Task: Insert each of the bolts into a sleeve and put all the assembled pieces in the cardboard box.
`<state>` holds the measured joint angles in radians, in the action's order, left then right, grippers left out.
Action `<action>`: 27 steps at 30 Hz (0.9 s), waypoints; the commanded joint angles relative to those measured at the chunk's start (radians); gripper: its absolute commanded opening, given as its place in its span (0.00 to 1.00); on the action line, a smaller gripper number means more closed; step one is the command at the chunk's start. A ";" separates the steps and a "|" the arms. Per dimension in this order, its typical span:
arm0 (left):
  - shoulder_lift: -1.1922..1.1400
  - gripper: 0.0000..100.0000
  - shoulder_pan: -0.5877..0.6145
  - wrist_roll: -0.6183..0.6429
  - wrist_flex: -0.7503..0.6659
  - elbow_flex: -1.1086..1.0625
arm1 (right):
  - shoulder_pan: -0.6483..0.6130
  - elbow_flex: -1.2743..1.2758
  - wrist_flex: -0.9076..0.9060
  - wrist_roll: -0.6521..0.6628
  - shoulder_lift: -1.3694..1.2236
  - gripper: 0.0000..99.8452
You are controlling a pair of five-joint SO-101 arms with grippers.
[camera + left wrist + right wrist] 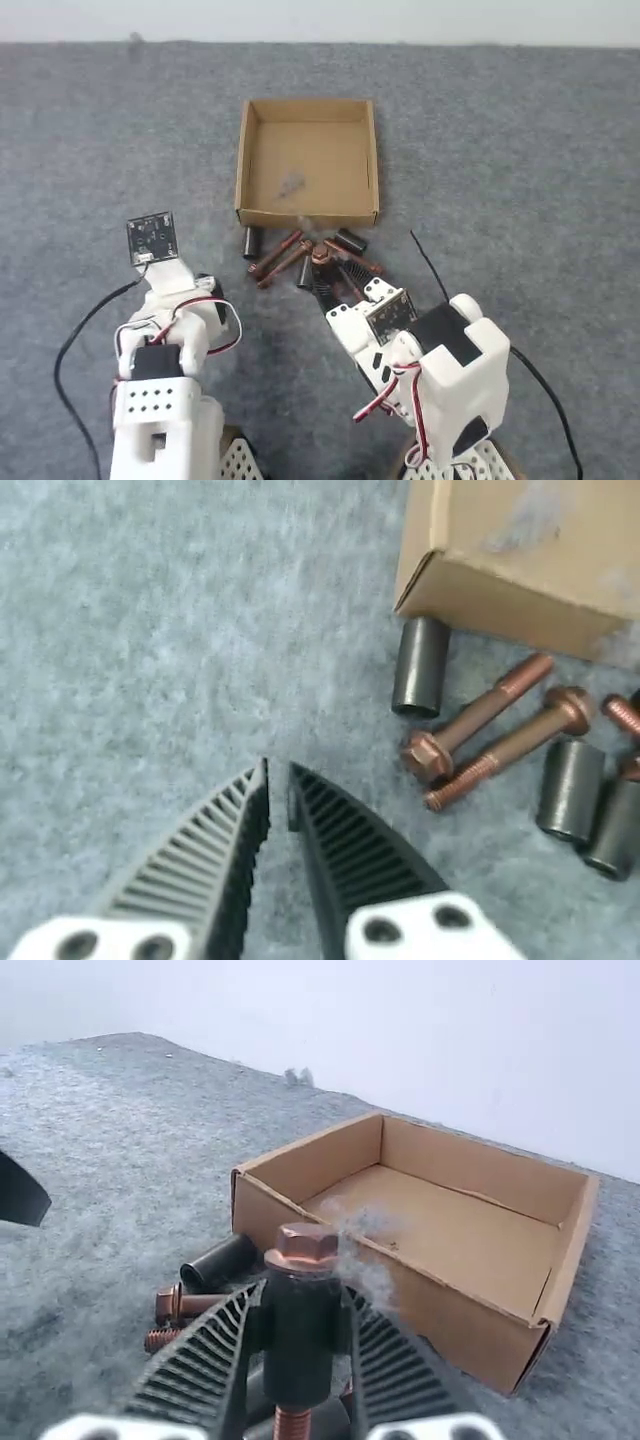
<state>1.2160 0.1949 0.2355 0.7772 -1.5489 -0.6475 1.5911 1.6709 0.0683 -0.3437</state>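
My right gripper [300, 1295] is shut on a black sleeve [297, 1345] held upright, with a copper bolt [303, 1245] through it; the head sits on top and the thread pokes out below. In the high view this piece [320, 256] hangs over the pile just in front of the cardboard box [245, 160]. The box [560, 1250] holds nothing. My left gripper [278, 775] is shut and holds nothing, on the carpet short of the pile. Ahead of it lie a loose sleeve [420, 666], two bolts [478, 716] [510, 745] and two more sleeves [570, 790].
Grey carpet covers the table. A thin black cable [430, 265] runs from the right arm toward the box's front right corner. Another sleeve [350, 239] and bolt [352, 258] lie right of the pile. Open carpet lies left of the box.
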 commanded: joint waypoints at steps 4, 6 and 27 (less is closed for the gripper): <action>-0.003 0.01 0.005 -0.011 0.078 0.024 | 0.022 0.037 0.033 0.025 0.058 0.01; -0.003 0.01 0.008 -0.063 0.089 0.030 | 0.056 0.048 0.027 0.023 0.110 0.01; -0.003 0.01 0.107 -0.344 0.005 0.021 | 0.189 0.041 -1.017 0.026 0.915 0.01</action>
<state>1.2160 0.2977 -0.1143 0.8048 -1.5505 -0.4757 1.6556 0.8393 0.0683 0.4066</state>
